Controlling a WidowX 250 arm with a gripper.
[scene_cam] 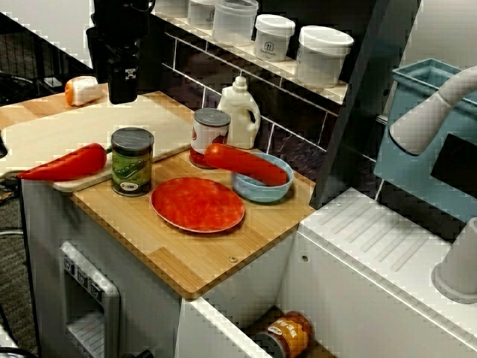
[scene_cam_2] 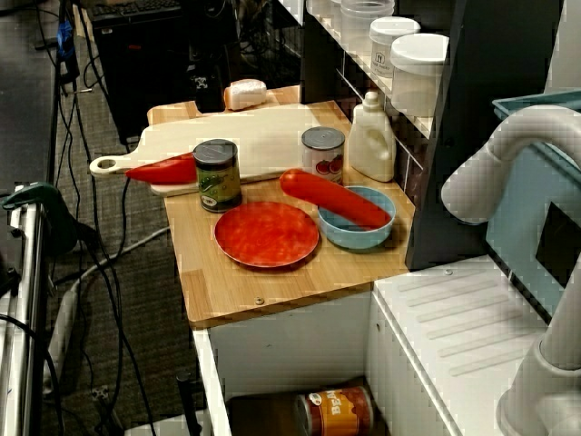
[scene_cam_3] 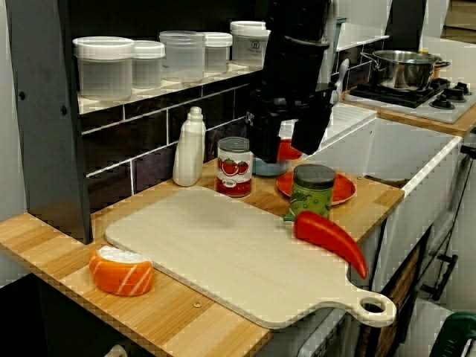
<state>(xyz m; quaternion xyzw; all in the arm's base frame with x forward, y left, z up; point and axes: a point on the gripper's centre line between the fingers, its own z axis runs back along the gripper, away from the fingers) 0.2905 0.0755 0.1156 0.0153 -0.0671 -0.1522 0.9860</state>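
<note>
the black gripper (scene_cam_3: 286, 145) hangs over the pale wooden cutting board (scene_cam_3: 223, 253), clear of its surface. in the view from the board's end its two fingers (scene_cam_3: 264, 145) stand apart with nothing between them, so it looks open and empty, though the dark body makes the tips hard to read. the board lies flat on the bamboo counter (scene_cam: 201, 261). a red pepper (scene_cam_3: 331, 236) lies on the board near its handle. just off one long edge of the board stands a green-labelled can (scene_cam_3: 313, 191), and further along that edge, away from the handle, a tomato can (scene_cam_3: 233, 166) with a white bottle (scene_cam_3: 189, 147) behind it. beyond the green can from the board lies a red plate (scene_cam: 197, 203), then a blue bowl (scene_cam: 261, 188) with a long red sausage (scene_cam: 246, 164) resting across it. off the board's opposite long edge sits a piece of salmon nigiri (scene_cam_3: 122, 269).
</note>
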